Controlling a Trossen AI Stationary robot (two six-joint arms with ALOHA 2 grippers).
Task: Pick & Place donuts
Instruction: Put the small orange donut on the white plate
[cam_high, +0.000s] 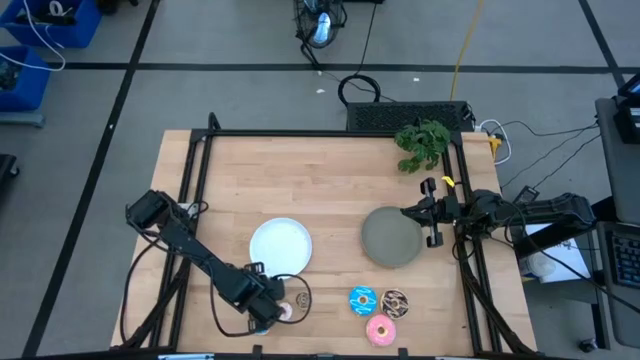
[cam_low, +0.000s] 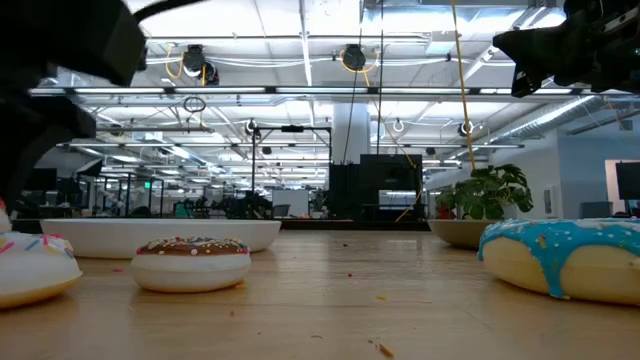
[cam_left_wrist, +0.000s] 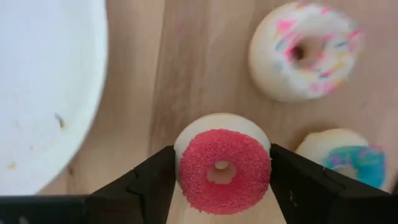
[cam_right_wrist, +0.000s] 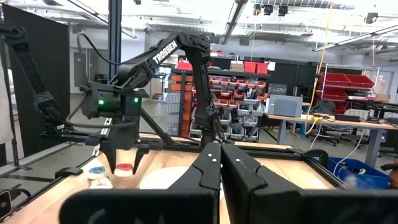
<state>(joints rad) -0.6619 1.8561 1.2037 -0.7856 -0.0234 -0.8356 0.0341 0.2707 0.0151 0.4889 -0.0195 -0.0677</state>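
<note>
One red donut (cam_left_wrist: 224, 171) sits gripped between the left end effector's (cam_left_wrist: 221, 183) fingers near the worktop's front edge; next it must lift toward the white plate (cam_high: 280, 245). Right end effector (cam_high: 432, 212) waits closed.

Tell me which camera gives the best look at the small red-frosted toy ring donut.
The left wrist view: the small red-frosted toy ring donut fills the frame between the left hand's fingers. The right wrist view shows it tiny and far off under that hand. The high view hides it beneath the arm; the low view does not show it.
</note>
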